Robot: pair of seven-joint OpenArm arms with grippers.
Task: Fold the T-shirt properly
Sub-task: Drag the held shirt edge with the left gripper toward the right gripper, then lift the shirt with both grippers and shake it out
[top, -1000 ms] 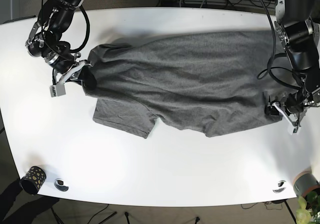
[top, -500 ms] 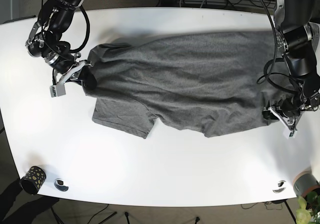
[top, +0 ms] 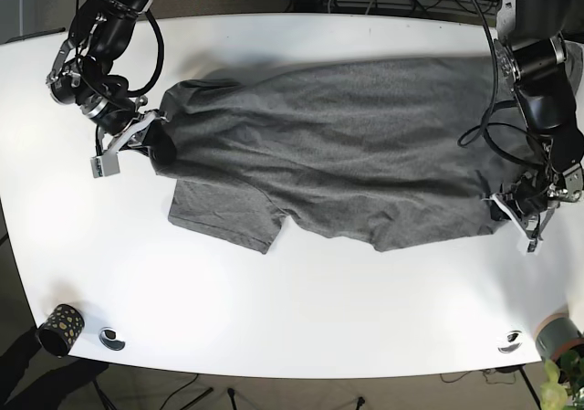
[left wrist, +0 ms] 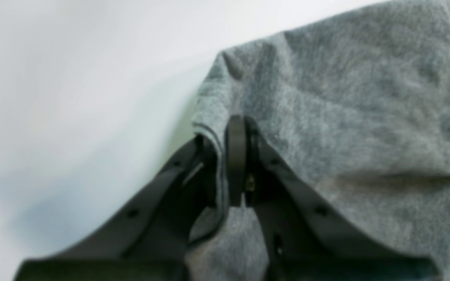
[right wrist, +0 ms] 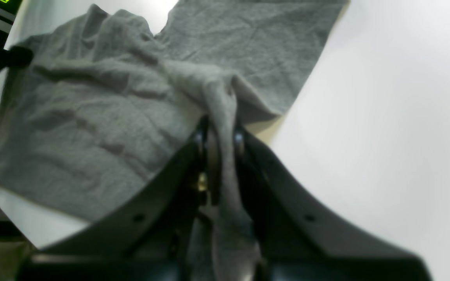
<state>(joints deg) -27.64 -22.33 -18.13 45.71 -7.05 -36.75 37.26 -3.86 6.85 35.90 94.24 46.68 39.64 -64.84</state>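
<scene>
Grey T-shirt [top: 338,145] soft, limp, drapes and bunches on desk [top: 301,310]. Left tool [left wrist: 225,156] pinches its hem corner, right tool [right wrist: 217,144] pinches bunched shoulder cloth; edges grip best.

No readable text, label, brand, number or sign is found in any of the views. The grey T-shirt [top: 338,145] is plain, with no print or tag to be made out, and the white worktop [top: 301,310] is unmarked. The patterned cup [top: 60,326] carries only dots, and nothing is legible on it.
</scene>
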